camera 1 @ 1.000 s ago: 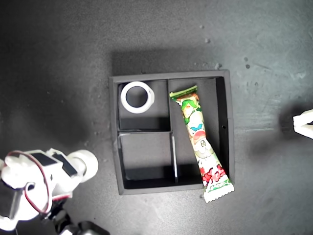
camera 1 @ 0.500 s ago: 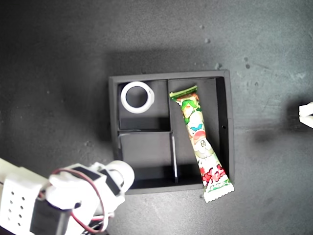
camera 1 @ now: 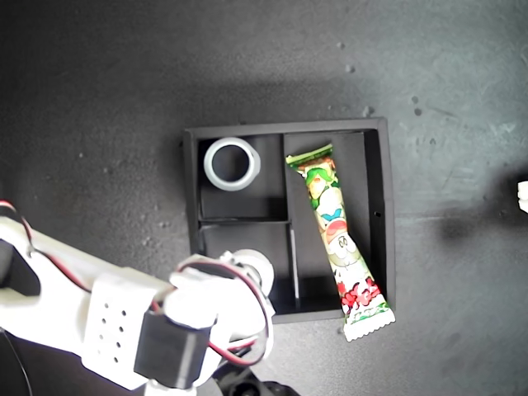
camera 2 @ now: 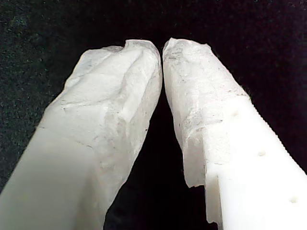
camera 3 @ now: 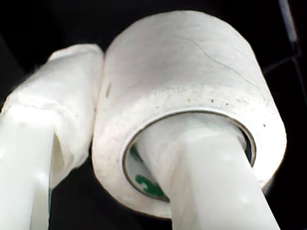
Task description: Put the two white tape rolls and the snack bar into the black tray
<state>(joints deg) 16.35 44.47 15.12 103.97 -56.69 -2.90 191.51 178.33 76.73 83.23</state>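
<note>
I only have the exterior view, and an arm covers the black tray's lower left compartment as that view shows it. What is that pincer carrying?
Observer: The second pincer is shut on the smaller tape roll, with one finger through its hole.
Operator: Is that the one with the greenish core?
Observer: Yes, green print shows inside the core.
Operator: And the other pincer?
Observer: The first pincer is shut and holds nothing.

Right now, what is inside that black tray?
The black tray holds a white tape roll and the snack bar, one end over the wall. An arm covers part of the remaining compartment, so its contents cannot be seen.
</note>
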